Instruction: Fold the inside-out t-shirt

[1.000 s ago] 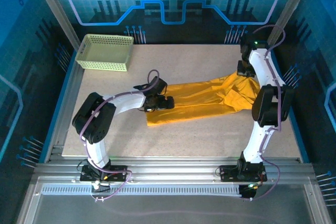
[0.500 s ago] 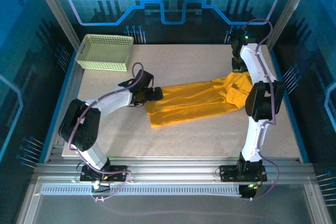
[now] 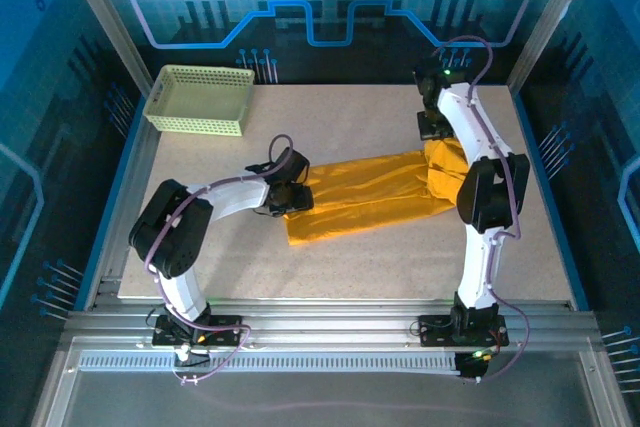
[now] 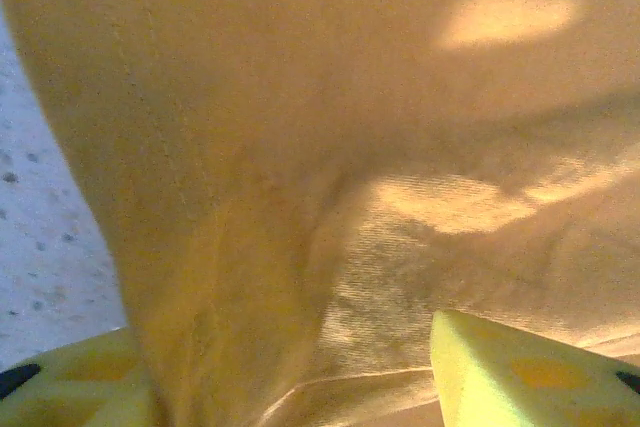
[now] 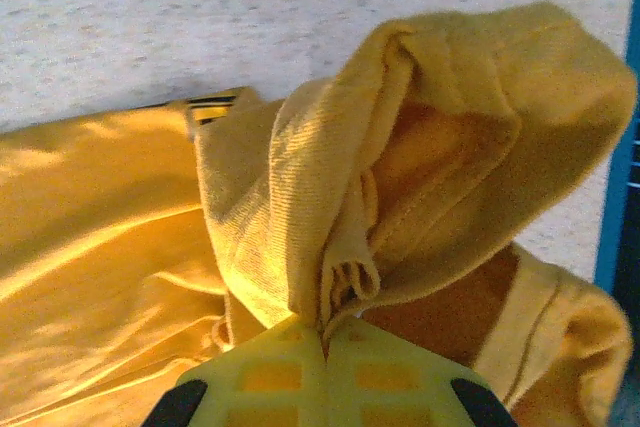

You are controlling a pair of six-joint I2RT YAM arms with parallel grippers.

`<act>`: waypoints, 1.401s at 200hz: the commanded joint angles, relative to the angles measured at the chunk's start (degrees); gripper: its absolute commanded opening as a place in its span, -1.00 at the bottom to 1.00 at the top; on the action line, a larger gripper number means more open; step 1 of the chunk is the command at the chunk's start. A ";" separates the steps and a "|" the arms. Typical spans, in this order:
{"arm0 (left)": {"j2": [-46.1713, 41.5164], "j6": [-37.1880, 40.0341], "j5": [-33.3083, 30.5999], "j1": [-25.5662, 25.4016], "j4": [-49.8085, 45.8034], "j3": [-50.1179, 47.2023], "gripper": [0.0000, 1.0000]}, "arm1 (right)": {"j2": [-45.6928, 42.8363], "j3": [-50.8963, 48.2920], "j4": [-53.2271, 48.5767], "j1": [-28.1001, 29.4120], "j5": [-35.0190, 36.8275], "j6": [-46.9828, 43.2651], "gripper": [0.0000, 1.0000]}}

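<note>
The inside-out t-shirt (image 3: 365, 199) lies as a long rumpled strip on the bench (image 3: 350, 267), to the right of the basket (image 3: 200, 99) and nearer than it. Light and limp, it should bunch easily; hems and corners look the best holds. The right jaws are clenched on a gathered fold at the end farthest from the basket; the left jaws stand parted astride the closest end. No lettering can be made out, and collar and hem are hard to tell apart.

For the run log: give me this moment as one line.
t-shirt: stretched across table | left end effector: open, astride t-shirt edge | right end effector: shut on t-shirt
</note>
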 commanded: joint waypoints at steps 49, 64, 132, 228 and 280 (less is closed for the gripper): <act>1.08 -3.25 2.84 -4.77 4.45 -2.33 -0.03 | 0.29 1.68 -3.21 7.94 -8.08 5.62 -1.00; 1.12 -3.76 2.77 -6.25 5.63 -2.24 -0.04 | -0.03 1.19 -2.98 9.68 -9.15 7.23 -1.00; 1.11 -5.96 2.91 -7.71 11.81 -4.51 -0.10 | -1.27 -0.52 -0.53 18.13 -13.54 13.84 -1.00; -0.25 -6.94 2.57 -7.70 15.98 -9.30 -0.17 | -2.44 -0.59 4.23 28.03 -21.56 19.29 -1.00; -2.07 -8.37 1.52 -7.67 17.71 -12.26 -0.18 | -2.51 -3.54 9.33 30.72 -26.02 22.57 -1.00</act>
